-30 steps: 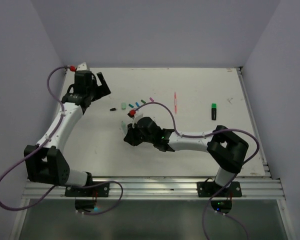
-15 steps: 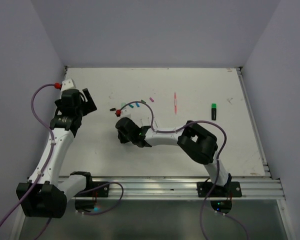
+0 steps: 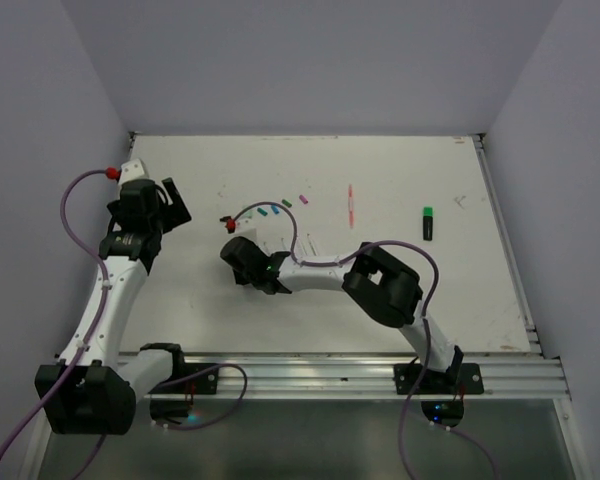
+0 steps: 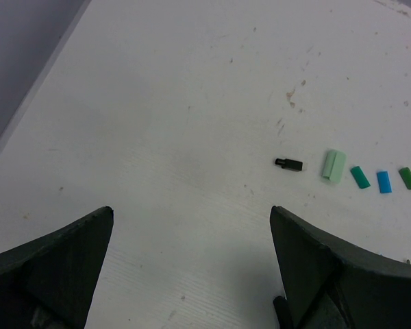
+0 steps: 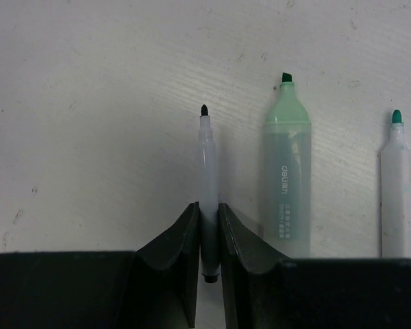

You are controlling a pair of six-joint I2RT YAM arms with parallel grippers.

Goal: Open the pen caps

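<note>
My right gripper (image 5: 207, 214) is shut on a thin white pen with a black tip (image 5: 205, 154), which lies on the table and points away from me. In the top view this gripper (image 3: 242, 258) is left of the table's middle. An uncapped pale green highlighter (image 5: 286, 185) and a white pen with a teal tip (image 5: 396, 195) lie parallel on its right. My left gripper (image 4: 192, 214) is open and empty over bare table at the far left (image 3: 168, 203). The loose pen caps lie in a row: black (image 4: 288, 163), pale green (image 4: 333, 166), teal (image 4: 359, 177), blue (image 4: 384, 181), green (image 4: 408, 178).
A pink pen (image 3: 351, 205) lies at the table's middle back. A black highlighter with a green cap (image 3: 427, 222) lies to the right. A magenta cap (image 3: 302, 199) ends the cap row. The right arm's cable loops over the caps.
The left arm has swung back to the far left and then stayed still. The right gripper has come down to the table and a little to the left and stretched the right arm across the middle.
</note>
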